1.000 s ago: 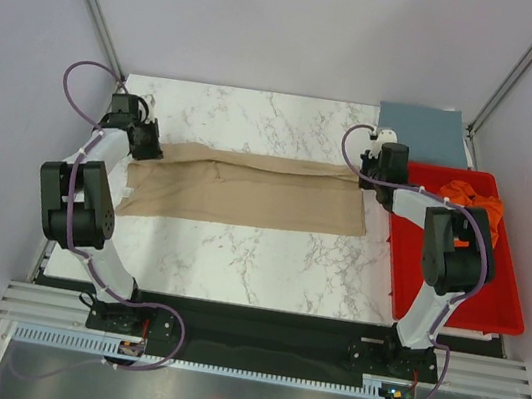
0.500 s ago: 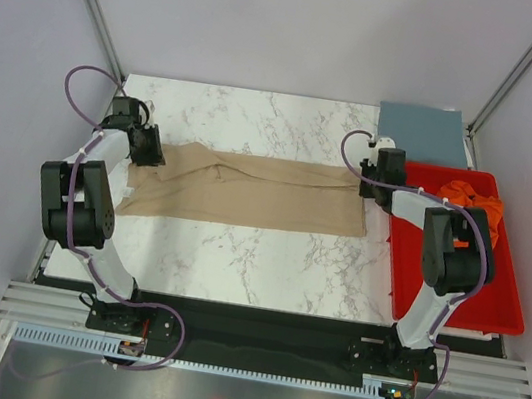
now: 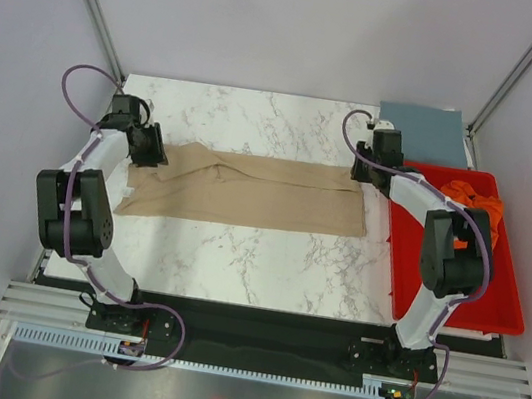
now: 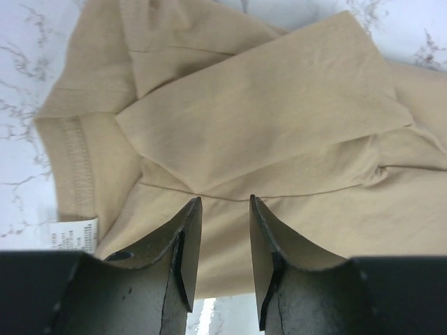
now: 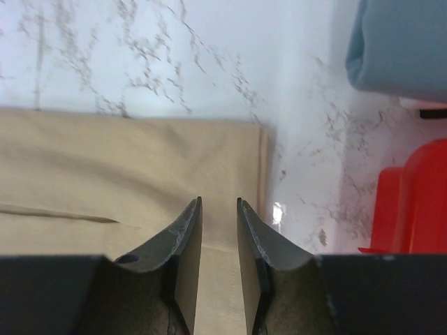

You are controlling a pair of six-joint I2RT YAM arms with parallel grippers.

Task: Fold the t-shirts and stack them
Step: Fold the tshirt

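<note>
Left tool [image 4: 225, 204]: fingers apart, nothing between them, over the tan shirt's [image 4: 265, 125] folded sleeve end. Right tool [image 5: 218, 206]: fingers apart, empty, over the shirt's other end, near its edge. Shirt lies flat on desk [image 3: 259, 117] between both tools. Blue-grey shirt [image 5: 398, 42] beyond right tool. Orange shirt [image 3: 469, 196] in tray [image 3: 462, 302] to its right.

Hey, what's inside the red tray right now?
A crumpled orange t-shirt lies at the far end of the red tray. The near part shows bare red plastic. The right arm covers a strip along its left side, so anything under it is hidden.
</note>
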